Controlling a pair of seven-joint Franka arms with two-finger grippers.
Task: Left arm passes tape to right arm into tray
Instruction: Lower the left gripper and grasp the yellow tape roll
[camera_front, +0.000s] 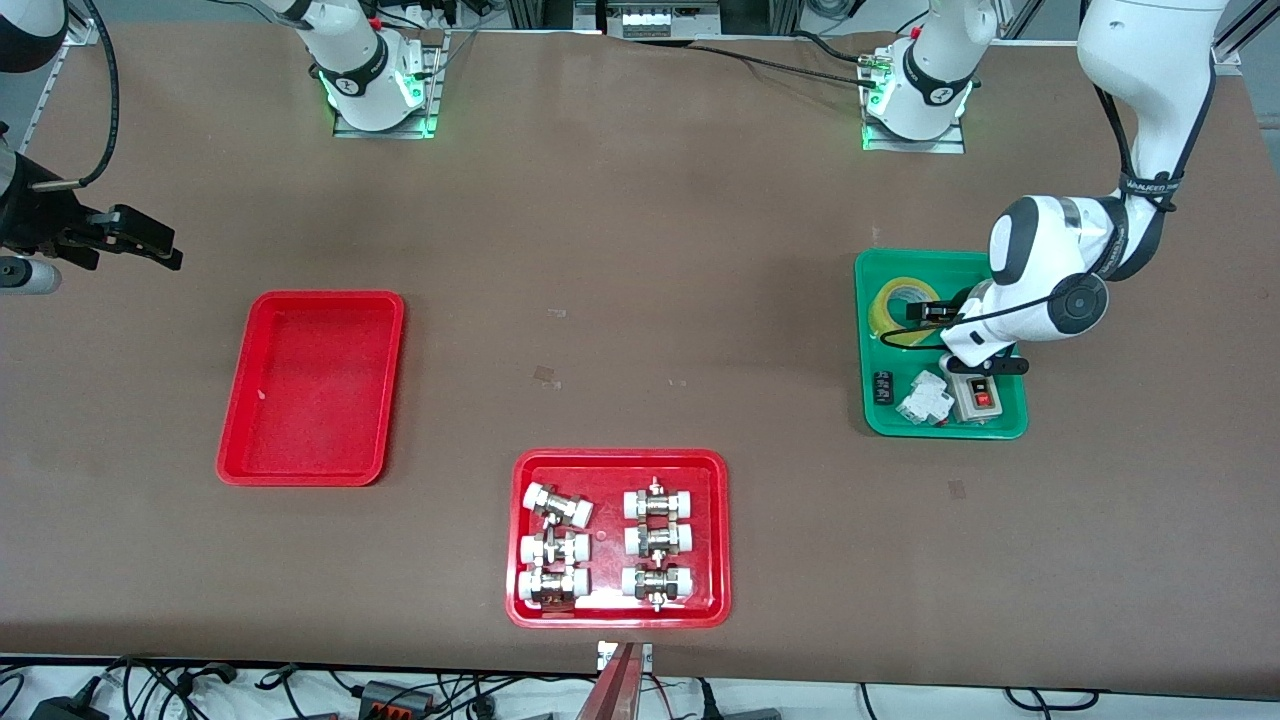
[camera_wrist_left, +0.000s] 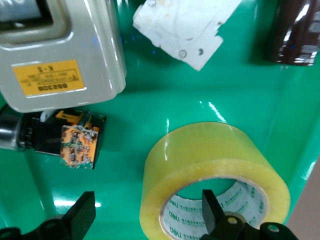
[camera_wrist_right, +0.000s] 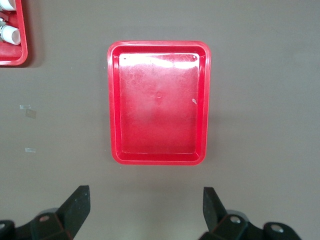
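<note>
Tape (camera_wrist_left: 216, 175) lying flat in the green tray (camera_front: 880, 420), at the left arm's end of the worktop. Looks light, stiff, a bit slick. Best pinched across its wall.

Left end effector (camera_wrist_left: 150, 215) wide open, one finger in the hole, not squeezing yet.

Right end effector (camera_wrist_right: 145, 207) open, empty, waiting above the red tray (camera_wrist_right: 159, 160).

A wide brown table (camera_front: 640, 300) fills nearly the whole view under even light. Dark cables (camera_front: 300, 690) lie along its lower edge, perhaps on a pale floor.
</note>
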